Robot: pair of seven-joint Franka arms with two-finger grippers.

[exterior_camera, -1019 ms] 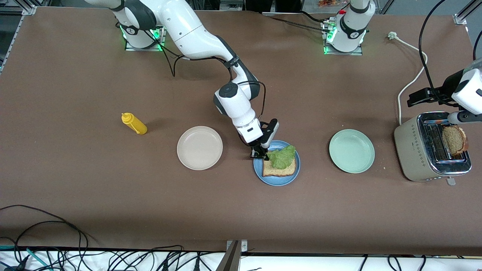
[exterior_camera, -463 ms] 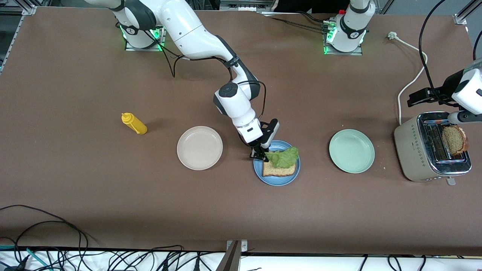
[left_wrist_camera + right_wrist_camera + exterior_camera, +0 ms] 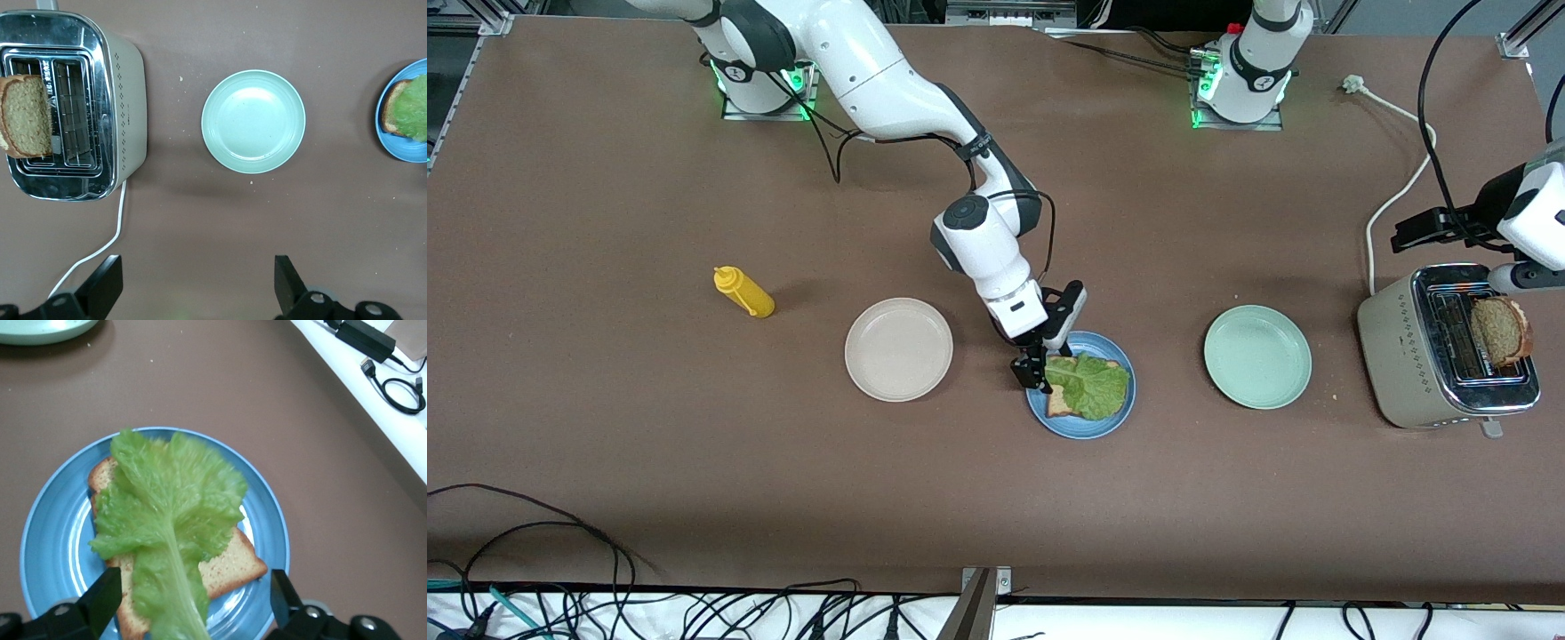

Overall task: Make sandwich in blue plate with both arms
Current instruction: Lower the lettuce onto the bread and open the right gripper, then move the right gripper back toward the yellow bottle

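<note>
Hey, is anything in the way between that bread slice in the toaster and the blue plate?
The mint-green plate lies flat on the table between the toaster and the blue plate. The open right gripper hangs at that plate's rim beside the lettuce and might crowd the drop.

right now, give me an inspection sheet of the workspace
surface: brown table, a few crumbs by the mint plate.
job's things: blue plate holds one bread slice with the lettuce lying flat on it; second slice stands in the toaster.
clutter: cream plate and mint plate, both bare; yellow bottle toward the right arm's end.
grippers: right gripper open, low over the blue plate's rim, lettuce released; left gripper open, high over the table by the toaster.
cables: toaster cord on the table; black leads at the table's near edge.
surroundings: metal frame parts past the table's far edge; white surface with cables past the near edge.
</note>
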